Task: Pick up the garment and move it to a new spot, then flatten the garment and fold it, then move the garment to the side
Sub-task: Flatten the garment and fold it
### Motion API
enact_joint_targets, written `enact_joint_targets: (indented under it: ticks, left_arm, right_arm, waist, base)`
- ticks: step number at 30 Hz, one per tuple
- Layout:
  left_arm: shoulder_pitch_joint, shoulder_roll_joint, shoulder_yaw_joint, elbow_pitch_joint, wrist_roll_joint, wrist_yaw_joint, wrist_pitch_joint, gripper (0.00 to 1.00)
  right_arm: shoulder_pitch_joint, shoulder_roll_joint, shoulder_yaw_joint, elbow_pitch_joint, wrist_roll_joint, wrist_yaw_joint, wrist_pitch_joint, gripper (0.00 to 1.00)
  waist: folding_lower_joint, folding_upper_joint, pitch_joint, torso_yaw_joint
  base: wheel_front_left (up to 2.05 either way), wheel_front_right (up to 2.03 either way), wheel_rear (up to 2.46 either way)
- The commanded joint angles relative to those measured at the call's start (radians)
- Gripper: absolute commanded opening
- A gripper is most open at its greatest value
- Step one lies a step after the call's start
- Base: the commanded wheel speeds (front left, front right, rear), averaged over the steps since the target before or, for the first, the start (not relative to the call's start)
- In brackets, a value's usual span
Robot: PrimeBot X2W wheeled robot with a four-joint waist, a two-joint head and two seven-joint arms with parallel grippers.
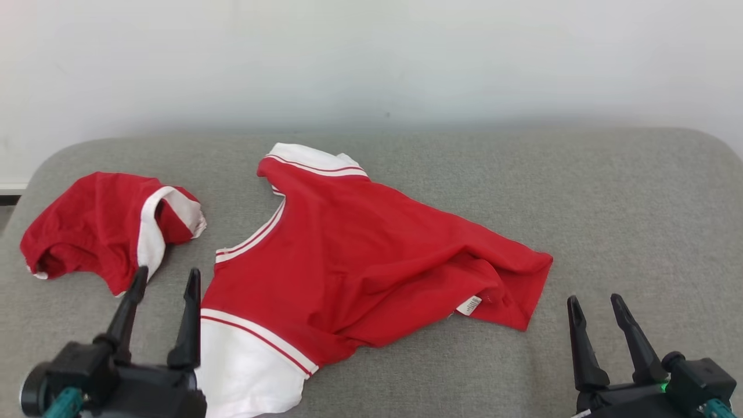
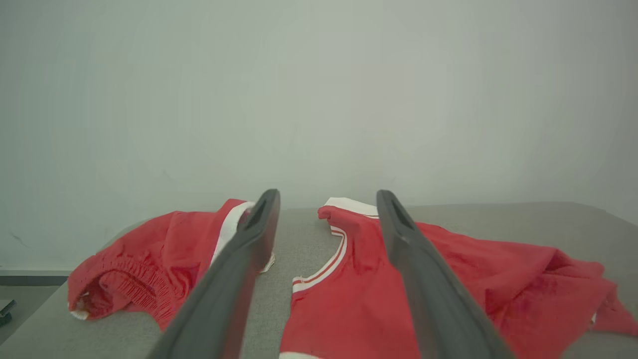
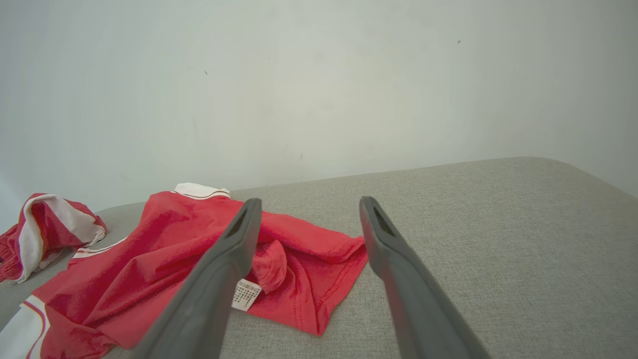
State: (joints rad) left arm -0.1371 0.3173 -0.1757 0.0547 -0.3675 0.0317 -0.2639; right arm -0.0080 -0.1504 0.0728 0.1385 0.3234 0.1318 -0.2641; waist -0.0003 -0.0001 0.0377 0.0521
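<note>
The garment (image 1: 360,255), a red shirt with white sleeves and striped trim, lies rumpled across the middle of the grey cushion (image 1: 609,203), its white label (image 1: 469,305) showing near the hem. My left gripper (image 1: 167,276) stands open at the lower left, its fingertips just left of the shirt's neckline and white sleeve, touching nothing. My right gripper (image 1: 595,301) is open at the lower right, a short way right of the hem corner. In the left wrist view the garment (image 2: 349,299) lies under the open left gripper (image 2: 327,197). In the right wrist view the garment's hem (image 3: 149,249) lies ahead of the open right gripper (image 3: 310,204).
A second red piece with a white stripe and elastic waist (image 1: 87,226) lies bunched at the cushion's left end, close to my left fingers. A pale wall (image 1: 371,58) rises behind the cushion. Bare grey fabric stretches to the right of the shirt.
</note>
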Motion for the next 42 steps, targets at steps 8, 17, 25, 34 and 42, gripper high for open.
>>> enact_joint_targets:
  ticks: [8, 17, 25, 34, 42]
  left_arm:
    - [0.142, -0.099, 0.095, -0.031, 0.052, -0.049, -0.001, 1.0]
    - [0.2, -0.192, 0.151, -0.023, 0.138, -0.068, -0.001, 1.0]
    - [0.191, -0.228, 0.184, -0.009, 0.173, -0.099, -0.001, 1.0]
    - [0.158, -0.252, 0.195, 0.005, 0.197, -0.124, -0.001, 1.0]
    - [0.125, -0.263, 0.169, 0.015, 0.213, -0.137, -0.001, 1.0]
  right_arm:
    - [0.033, -0.008, 0.006, 0.007, 0.011, -0.002, 0.0, 1.0]
    - [0.034, -0.002, 0.017, 0.019, 0.018, -0.002, 0.0, 1.0]
    - [0.031, 0.0, 0.023, 0.027, 0.021, -0.002, 0.0, 1.0]
    - [-0.005, -0.025, 0.045, 0.055, 0.022, -0.002, 0.0, 1.0]
    - [-0.132, -0.094, 0.106, 0.164, 0.04, -0.002, 0.0, 1.0]
  waist:
    - [0.0003, 0.0001, -0.035, 0.037]
    - [0.0003, 0.0001, -0.027, 0.044]
    - [0.0003, 0.0001, -0.019, 0.041]
    - [0.0003, 0.0001, -0.003, 0.04]
    - [0.0003, 0.0001, 0.04, 0.072]
  base:
    - [0.0, 0.0, 0.0]
    - [0.0, 0.0, 0.0]
    - [0.0, 0.0, 0.0]
    - [0.0, 0.0, 0.0]
    - [0.0, 0.0, 0.0]
